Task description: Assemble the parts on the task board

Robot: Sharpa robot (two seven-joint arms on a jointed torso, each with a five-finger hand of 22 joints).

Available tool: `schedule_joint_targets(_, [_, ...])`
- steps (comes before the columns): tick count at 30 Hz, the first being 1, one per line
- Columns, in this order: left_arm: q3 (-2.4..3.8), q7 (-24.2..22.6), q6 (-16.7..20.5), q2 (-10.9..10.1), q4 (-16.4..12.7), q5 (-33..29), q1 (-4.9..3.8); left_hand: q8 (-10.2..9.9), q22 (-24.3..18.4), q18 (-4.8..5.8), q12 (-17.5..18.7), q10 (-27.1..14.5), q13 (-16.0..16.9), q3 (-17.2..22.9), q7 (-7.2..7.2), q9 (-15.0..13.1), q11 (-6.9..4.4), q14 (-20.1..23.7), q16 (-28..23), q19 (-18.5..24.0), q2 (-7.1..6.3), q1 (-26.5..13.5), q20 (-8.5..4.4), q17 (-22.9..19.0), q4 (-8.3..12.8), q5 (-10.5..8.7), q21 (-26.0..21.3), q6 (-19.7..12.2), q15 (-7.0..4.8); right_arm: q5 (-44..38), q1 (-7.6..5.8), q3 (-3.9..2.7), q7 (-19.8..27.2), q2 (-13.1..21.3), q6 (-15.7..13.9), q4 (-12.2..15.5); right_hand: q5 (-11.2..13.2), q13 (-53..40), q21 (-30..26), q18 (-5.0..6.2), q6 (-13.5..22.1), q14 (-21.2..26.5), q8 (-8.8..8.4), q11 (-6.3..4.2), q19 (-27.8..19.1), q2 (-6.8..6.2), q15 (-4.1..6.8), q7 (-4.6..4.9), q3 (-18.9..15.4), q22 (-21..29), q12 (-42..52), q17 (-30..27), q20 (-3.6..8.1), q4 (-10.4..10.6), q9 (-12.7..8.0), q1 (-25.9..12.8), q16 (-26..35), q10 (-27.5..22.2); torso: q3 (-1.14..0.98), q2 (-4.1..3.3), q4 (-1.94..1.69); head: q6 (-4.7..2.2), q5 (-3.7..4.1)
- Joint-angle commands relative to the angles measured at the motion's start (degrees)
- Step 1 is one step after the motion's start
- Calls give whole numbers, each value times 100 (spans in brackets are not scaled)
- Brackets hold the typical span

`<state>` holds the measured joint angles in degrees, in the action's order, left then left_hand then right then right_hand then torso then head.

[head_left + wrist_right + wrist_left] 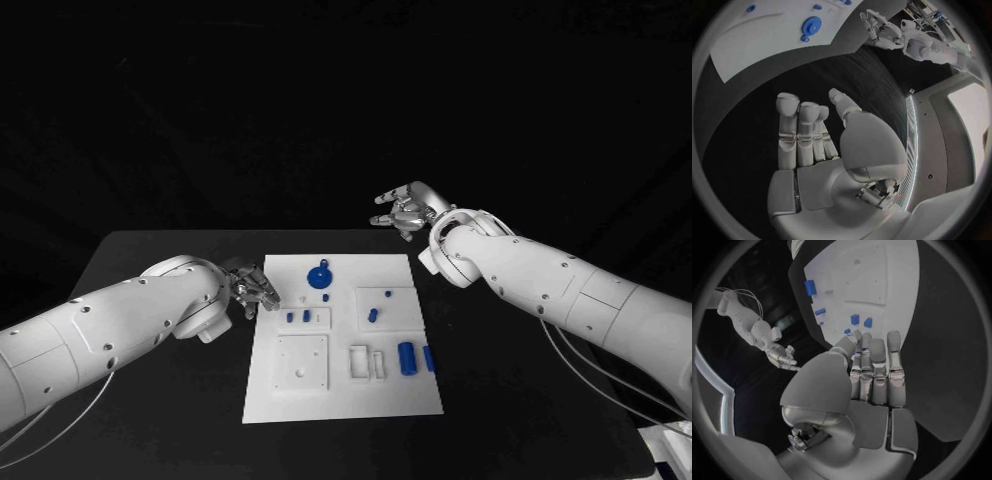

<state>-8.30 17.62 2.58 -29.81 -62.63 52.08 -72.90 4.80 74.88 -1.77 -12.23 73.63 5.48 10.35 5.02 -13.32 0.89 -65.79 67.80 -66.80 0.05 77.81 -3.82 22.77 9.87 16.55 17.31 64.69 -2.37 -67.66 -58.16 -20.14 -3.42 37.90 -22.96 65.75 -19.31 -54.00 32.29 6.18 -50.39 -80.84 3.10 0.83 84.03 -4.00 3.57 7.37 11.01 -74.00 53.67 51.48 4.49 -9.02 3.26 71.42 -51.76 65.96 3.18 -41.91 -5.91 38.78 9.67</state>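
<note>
Task board (pixel 340 395) lies mid-frame carrying eight blue parts (pixel 408 359). Left hand (pixel 251 289) hovers at its left edge, right hand (pixel 404 209) beyond its upper right; both spread, empty.

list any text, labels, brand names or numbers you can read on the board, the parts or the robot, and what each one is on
None: no readable text in any view.
The task board is plain white, with no lettering that shows.
The blue parts, such as the round piece and the cylinder, carry no visible marks.
The left hand, right hand and white arms show no legible label or brand.
</note>
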Motion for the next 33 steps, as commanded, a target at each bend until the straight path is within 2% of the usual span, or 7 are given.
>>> schedule_joint_targets(1, [20, -1160, 891, -54, -132, -200, -35, -67, 153, -140, 314, 33, -181, 124, 75, 200, 83, 37, -187, 124, -22, 150, 25, -118, 241, -78, -1, 87, 36, 17, 5, -2, 76, 8, 69, -11, -23, 14, -26, 90, -40, 2, 21, -31, 268, -4, 10, -9, 7, 13, -22, -12, 20, -12, 8, -74, 38, -9, 2, -7, 9, -34, -7])
schedule_joint_targets(5, [30, -1881, 1372, -60, -199, 40, -51, -119, 159, -228, 790, 74, -188, 175, 77, 454, 171, -18, -273, 213, 4, 220, 76, -187, 442, -456, 174, 193, 88, 27, 5, -1, 99, 10, 80, -35, -23, 19, -31, 90, -44, 5, 21, -32, 266, -3, 10, -9, 7, 14, -27, -16, 19, -10, 8, -77, 43, -13, 5, -16, 18, -67, -29])
schedule_joint_targets(13, [-11, -2568, 1830, 176, -19, 771, -52, -124, 141, -364, 891, -303, -211, 285, 104, 683, 308, -237, -296, 175, -24, 83, 144, -236, 596, -565, 433, 153, 150, 50, 5, -1, 178, -10, 77, -67, -23, 506, -475, 95, -141, 75, 24, -53, 228, -3, 17, -19, 53, 165, -436, -136, 24, -31, 12, -100, 172, -38, 5, -18, 19, -99, -56])
schedule_joint_targets(23, [-216, -2849, 1835, 735, 657, 1467, 46, -121, 125, -505, 892, -700, -214, 534, 80, 936, 422, -393, -240, 65, -229, -53, 253, -235, 615, -604, 524, -47, 228, 108, 4, -1, 313, -53, 26, -63, -17, 1560, -1692, 106, -239, 155, 27, -70, 198, -29, 26, -28, 202, 775, -1149, -544, 38, -70, 16, -142, 397, 0, -3, -37, 35, -130, -76])
schedule_joint_targets(26, [-295, -2883, 1768, 865, 817, 1637, 84, -120, 122, -513, 895, -750, -215, 541, 70, 939, 430, -431, -201, 42, -265, -84, 262, -223, 598, -624, 522, -20, 231, 127, 4, -1, 361, -56, -1, -42, -10, 2254, -1752, 96, -303, 192, 31, -41, 188, -41, 16, -17, 319, 836, -1951, -603, 29, -76, 19, -194, 409, 50, -3, -62, 45, -145, -69])
schedule_joint_targets(28, [-352, -2897, 1719, 935, 908, 1762, 107, -120, 117, -515, 895, -789, -215, 532, 75, 939, 439, -429, -197, 37, -283, -96, 269, -224, 590, -633, 512, -7, 238, 140, 3, -1, 391, -55, -11, -26, 4, 3301, -1820, 101, -390, 237, 6, -57, 181, -116, -31, -30, 502, 903, -3004, -655, 0, -164, 11, -167, 402, 553, -3, -82, 59, -157, -76])
schedule_joint_targets(33, [-455, -2908, 1596, 1107, 1161, 2165, 200, -122, 113, -538, 894, -937, -215, 482, 84, 942, 478, -439, -174, -6, -312, -72, 294, -226, 564, -627, 467, 22, 265, 171, -3, -2, 454, -51, 9, 25, -16, 4645, -1904, 189, -717, 245, 40, 212, 201, -80, -133, 24, 713, 1012, -4460, -798, -85, -91, 32, -368, 444, 441, -6, -138, 93, -193, -76])
